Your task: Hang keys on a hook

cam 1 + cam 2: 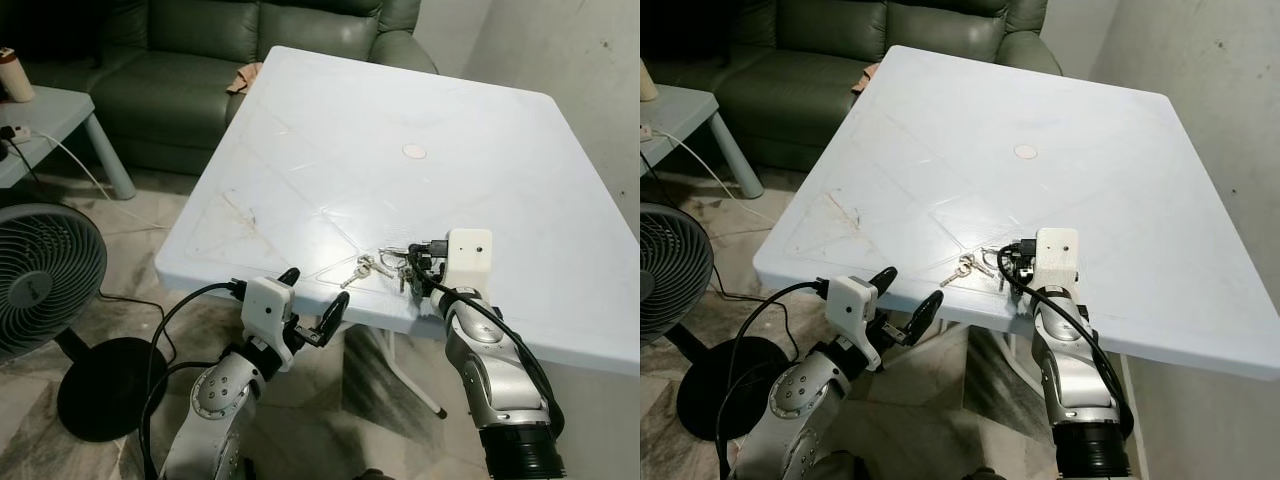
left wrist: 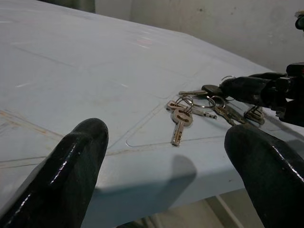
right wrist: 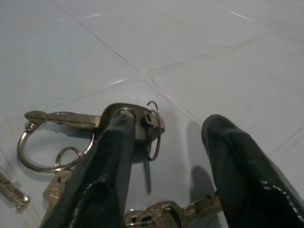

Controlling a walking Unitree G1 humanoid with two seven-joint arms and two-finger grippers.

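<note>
The keys (image 1: 385, 266) lie in a loose bunch near the white table's (image 1: 420, 100) front edge, with the right gripper (image 3: 161, 156) spread over them, one finger touching a dark key head. Light, slippery metal (it'll splay and jingle), best pinched by a ring. The left gripper (image 1: 318, 305) hangs parted just off the edge.

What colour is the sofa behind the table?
The sofa is dark green, seen best in the left eye view.
</note>
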